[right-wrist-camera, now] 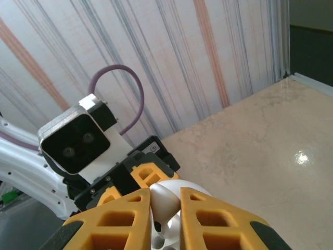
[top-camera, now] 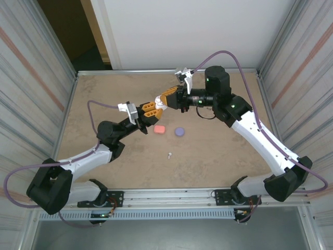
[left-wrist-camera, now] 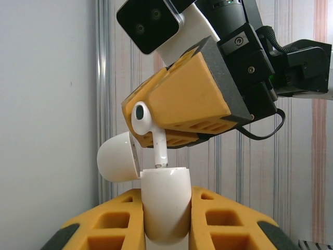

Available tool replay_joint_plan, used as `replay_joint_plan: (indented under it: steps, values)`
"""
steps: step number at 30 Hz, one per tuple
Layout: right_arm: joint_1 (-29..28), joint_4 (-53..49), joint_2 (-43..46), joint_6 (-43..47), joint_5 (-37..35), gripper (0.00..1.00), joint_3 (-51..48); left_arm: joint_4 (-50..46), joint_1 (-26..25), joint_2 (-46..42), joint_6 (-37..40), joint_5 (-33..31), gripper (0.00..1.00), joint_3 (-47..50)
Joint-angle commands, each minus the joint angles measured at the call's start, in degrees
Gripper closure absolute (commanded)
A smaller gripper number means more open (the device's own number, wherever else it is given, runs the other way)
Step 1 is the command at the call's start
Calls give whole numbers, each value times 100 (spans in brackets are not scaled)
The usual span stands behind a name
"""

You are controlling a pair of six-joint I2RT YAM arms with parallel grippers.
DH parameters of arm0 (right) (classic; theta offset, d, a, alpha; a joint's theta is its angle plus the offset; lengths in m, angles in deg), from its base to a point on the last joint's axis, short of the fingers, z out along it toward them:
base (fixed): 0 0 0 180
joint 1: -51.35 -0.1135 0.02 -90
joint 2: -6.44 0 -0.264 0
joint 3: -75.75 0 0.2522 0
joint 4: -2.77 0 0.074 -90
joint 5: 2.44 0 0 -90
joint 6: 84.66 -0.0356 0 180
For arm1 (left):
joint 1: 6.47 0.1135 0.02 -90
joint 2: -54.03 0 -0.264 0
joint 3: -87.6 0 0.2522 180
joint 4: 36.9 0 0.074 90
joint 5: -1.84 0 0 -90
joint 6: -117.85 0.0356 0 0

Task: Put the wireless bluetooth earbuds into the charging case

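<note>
Top external, mid-frame: left gripper [top-camera: 149, 108] and right gripper [top-camera: 167, 98] were tip to tip above the table [top-camera: 104, 88]. Left wrist — left fingers [left-wrist-camera: 223, 219] clamped the white charging case [left-wrist-camera: 165, 205], lid open, with the white earbud [left-wrist-camera: 148, 125] stem at its mouth. Right wrist — right fingers [right-wrist-camera: 119, 219] pinched that earbud.

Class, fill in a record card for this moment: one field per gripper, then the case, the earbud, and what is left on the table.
left gripper: shut on the white charging case, held upright
case lid: open, swung to one side
right gripper: shut on a white earbud
earbud position: stem pointing down, tip at the case's opening, not yet seated
on the table: pink case, purple case, small white piece, probably another earbud
</note>
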Motion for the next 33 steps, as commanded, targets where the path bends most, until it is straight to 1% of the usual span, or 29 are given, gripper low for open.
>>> replay_joint_plan:
  steps: [1,10,18,24,30,33]
  values:
    - [-55,53,-9,118,177,83,-117,241,-18,-152,-13,-19,100,-97]
    - [-64,65,6,164,284,83,-204,212,-15,-170,3,-39,100,-84]
    - [-66,174,86,147,29,84,-170,188,-15,-165,-22,-119,100,-82]
    - [-101,594,298,46,-387,84,-268,169,-52,-84,-230,-413,100,-165]
    - [-375,1112,463,53,-1172,85,-446,70,-256,25,-173,-601,100,-302]
    - [-528,1381,525,81,-1513,85,-572,41,-336,59,-239,-853,100,-326]
